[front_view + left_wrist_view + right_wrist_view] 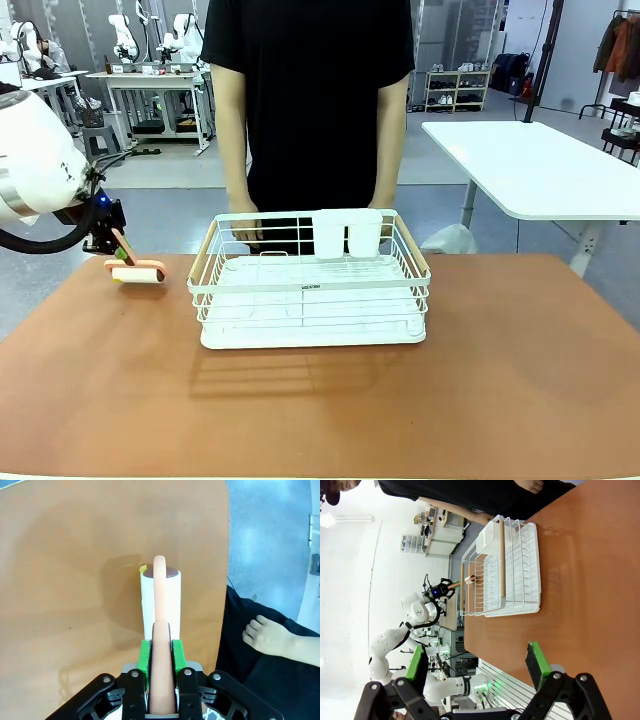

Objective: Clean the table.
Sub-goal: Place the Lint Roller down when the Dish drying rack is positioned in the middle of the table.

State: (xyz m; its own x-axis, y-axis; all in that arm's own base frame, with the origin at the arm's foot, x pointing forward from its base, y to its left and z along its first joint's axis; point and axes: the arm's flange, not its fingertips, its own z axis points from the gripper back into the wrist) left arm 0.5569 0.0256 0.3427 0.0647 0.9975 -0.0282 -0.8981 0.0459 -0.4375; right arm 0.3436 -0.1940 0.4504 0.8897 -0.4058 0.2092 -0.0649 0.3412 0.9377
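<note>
Gripping a lint roller (pixel 137 270) by its handle, left claw (pixel 161 652) sat at the counter's (pixel 320 410) left edge, right claw (pixel 477 667) released, white rack (pixel 312 290) mid-counter held two cups (pixel 346 233).

Lint roller handle (pixel 161 675) base cut off at bottom edge, below left claw (pixel 161 652); person's hand (pixel 267 636) partly off-frame.

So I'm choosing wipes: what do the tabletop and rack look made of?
The table looks like matte reddish-brown laminate or painted board: smooth, soft shadows, no glare. The rack looks like white-coated metal wire, with side handles that appear to be pale wood; I can't be sure.
</note>
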